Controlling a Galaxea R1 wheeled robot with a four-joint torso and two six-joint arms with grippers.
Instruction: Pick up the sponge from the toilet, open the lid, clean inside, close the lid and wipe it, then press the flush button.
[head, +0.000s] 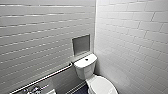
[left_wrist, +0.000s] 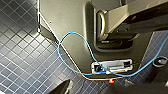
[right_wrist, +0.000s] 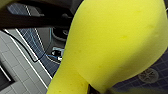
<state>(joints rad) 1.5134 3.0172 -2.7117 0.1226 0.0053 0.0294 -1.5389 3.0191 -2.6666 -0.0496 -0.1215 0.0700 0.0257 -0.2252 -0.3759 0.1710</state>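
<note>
Toilet (head: 86, 68) first: it stands in the corner where two walls of glossy white tiles (head: 130, 37) meet, a rounded glazed tank above an oval bowl. A metal grab bar (head: 45, 77) slants along the side wall towards it, and a flat grey panel (head: 80, 44) is set into the wall above the tank. The floor (left_wrist: 20, 50) is a mosaic of small dark blue squares with pale grout.

The lid (head: 103, 86) lies down over the bowl, smooth and shiny, as wide as the bowl itself.

The sponge (right_wrist: 112, 42) is bright yellow foam with a fine matt grain, swelling into a fat round end and narrowing to a waist. It hangs close under the right wrist, above the dark floor, so I judge that the right gripper (right_wrist: 93, 88) is clamped on it at the waist. About the left gripper I cannot tell; under that wrist I see the robot's grey body and a thin blue cable (left_wrist: 75, 47) looping across it.

The flush button (head: 86, 59) is a small dark dot in the middle of the tank top.

As for progress, the pick-up looks done. With the lid down and the sponge well apart from the toilet, I cannot tell whether the bowl has been cleaned yet. My guess is that opening, cleaning, closing, wiping and flushing are all left.
</note>
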